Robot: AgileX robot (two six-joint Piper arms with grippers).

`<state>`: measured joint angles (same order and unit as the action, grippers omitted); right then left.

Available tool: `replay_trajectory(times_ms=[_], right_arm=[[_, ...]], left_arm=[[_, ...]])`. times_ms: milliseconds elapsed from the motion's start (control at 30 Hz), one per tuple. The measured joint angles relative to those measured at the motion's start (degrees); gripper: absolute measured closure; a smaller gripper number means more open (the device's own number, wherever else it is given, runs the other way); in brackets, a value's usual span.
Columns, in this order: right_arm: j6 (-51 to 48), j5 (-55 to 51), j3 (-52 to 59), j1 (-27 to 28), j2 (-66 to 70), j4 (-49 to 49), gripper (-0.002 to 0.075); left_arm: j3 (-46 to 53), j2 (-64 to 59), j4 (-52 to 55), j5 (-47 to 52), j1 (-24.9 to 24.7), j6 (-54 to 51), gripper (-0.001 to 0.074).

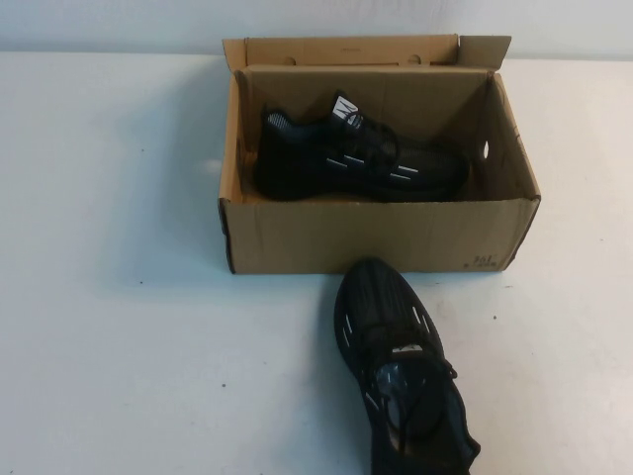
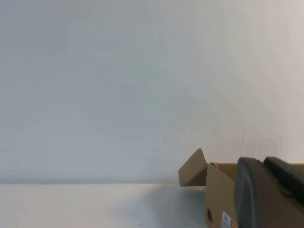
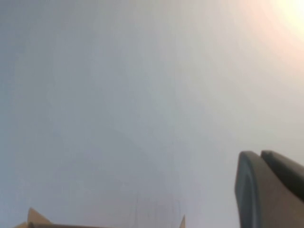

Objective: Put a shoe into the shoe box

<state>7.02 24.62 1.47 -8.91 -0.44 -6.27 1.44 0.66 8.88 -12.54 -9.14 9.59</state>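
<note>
— Since 1 shoe (image 1: pixel 358 156) already lies on its side inside the shoe box (image 1: pixel 376 236), is our job done?

— We judge not; lying flat, it fits below the flaps. Its twin (image 1: pixel 401 371) sits on the desk (image 1: pixel 119 297), toe touching the box front.

— And our tools?

— Neither shows from above. A dark part of the left tool (image 2: pixel 268 194) and right tool (image 3: pixel 270 190) edges each wrist view; both are shut on nothing.
</note>
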Motion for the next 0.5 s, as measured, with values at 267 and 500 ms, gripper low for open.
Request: replay_trajectory(times_ms=[267,500], right_arm=[[1.82,8.28,0.00,0.00,0.00,0.00,0.0742],[2.97,23.42,0.00,0.00,-0.22,4.41,0.0742]], left_arm=[[0.00,0.00,0.00,-8.20,0.00,10.68,0.0739],[0.00,0.00,0.00,-28.32,0.00,18.53,0.0739]])
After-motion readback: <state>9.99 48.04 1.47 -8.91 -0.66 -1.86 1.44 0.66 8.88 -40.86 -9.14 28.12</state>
